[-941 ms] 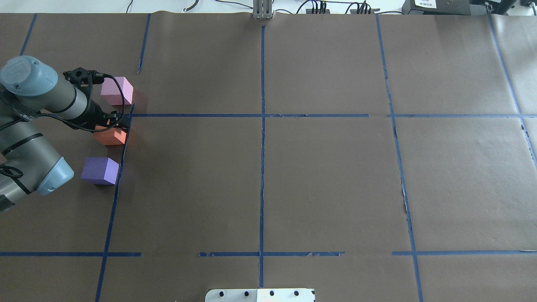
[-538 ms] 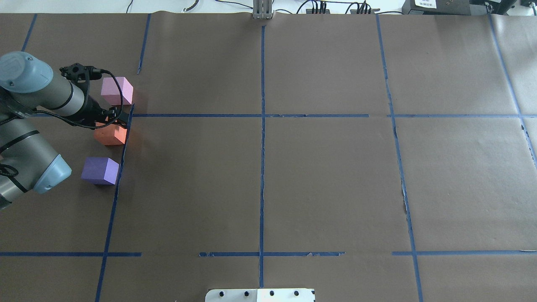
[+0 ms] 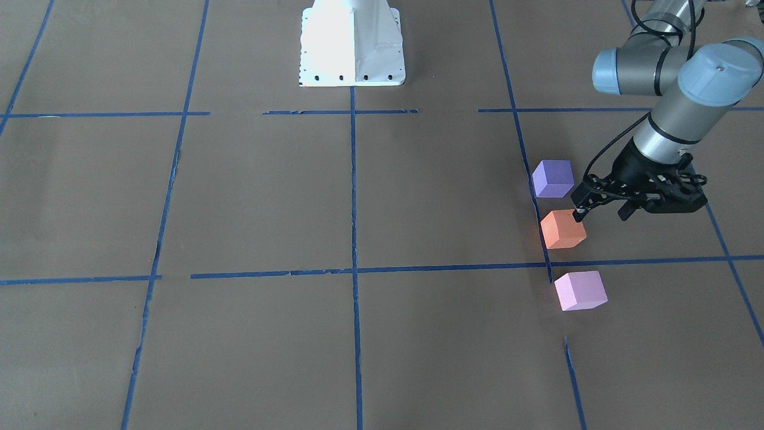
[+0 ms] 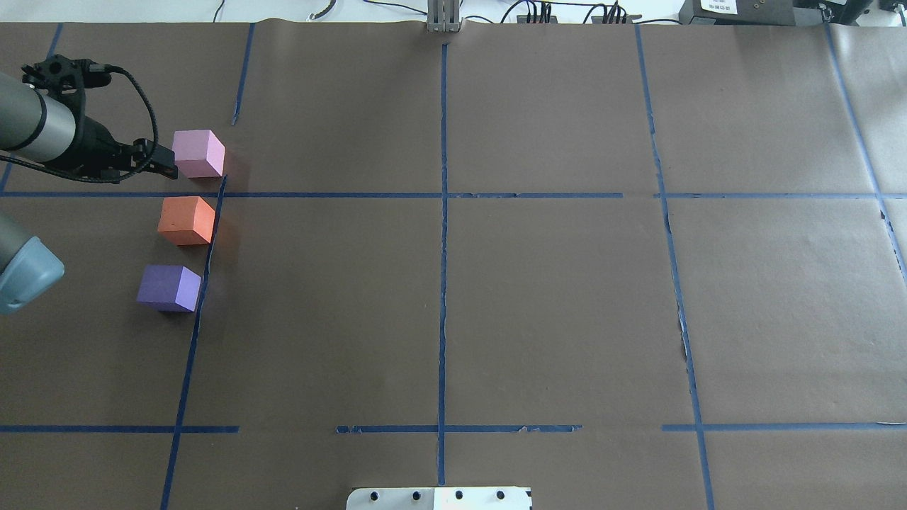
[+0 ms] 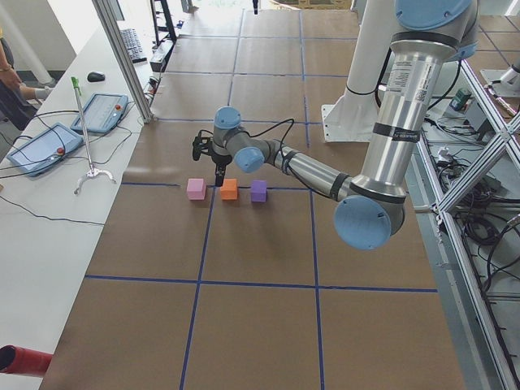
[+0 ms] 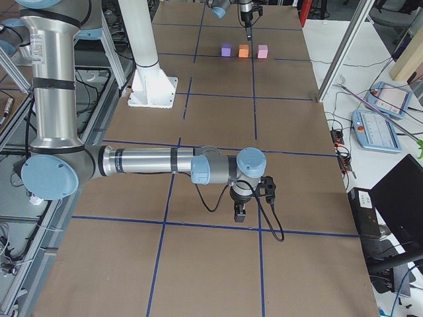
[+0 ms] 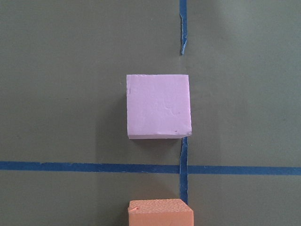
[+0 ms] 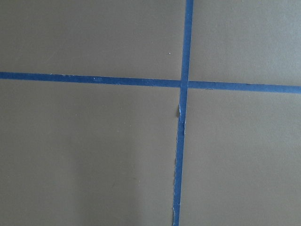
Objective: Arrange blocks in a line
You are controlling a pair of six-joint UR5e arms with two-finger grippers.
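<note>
1. Counter [image 4: 538, 297] in brown paper, blue tape [image 4: 442, 283] grid: purple block [image 4: 168, 287], orange block [image 4: 186, 220], pink block [image 4: 199, 153] in a spaced row.
2. Left pincer [image 3: 578, 212] hangs near orange and pink, pointing down; spread unclear.
3. Right pincer [image 6: 240, 214] well apart; can't tell its spread either, but empty.

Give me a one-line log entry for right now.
row: purple block, orange block, pink block, apart | left gripper: open, empty, raised near row | right gripper: far off, spread unclear, empty | step: line looks done
</note>
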